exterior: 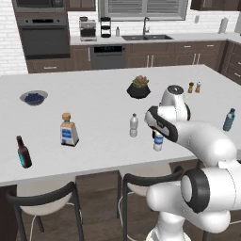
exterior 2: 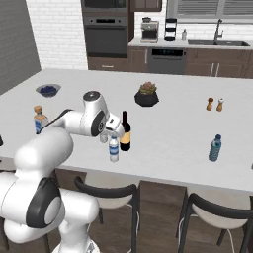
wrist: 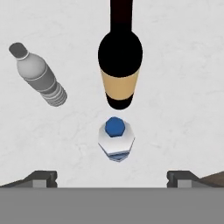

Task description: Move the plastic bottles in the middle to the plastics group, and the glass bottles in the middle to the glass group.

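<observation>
Three bottles stand mid-counter. My open gripper [wrist: 112, 178] hovers straight above the small clear plastic bottle with the blue label [wrist: 116, 140], which sits between and below the fingertips, untouched. This bottle [exterior 2: 114, 149] stands just in front of the tall dark wine bottle [exterior 2: 125, 132] with the yellow-orange label [wrist: 120, 85]. The plain greyish plastic bottle [exterior: 134, 125] stands a little to the left [wrist: 39, 76]. Far right is the teal-blue bottle [exterior: 229, 119]. The squat corked bottle [exterior: 68, 130] and the small brown bottle [exterior: 23, 152] stand at the left. My hand [exterior 2: 113, 127] partly hides the bottles.
A dark potted plant [exterior: 139, 87] sits behind the middle bottles. A grey bowl [exterior: 34, 97] is at the back left, and two small shakers [exterior: 194, 87] at the back right. Stools [exterior: 150, 181] stand under the counter's near edge.
</observation>
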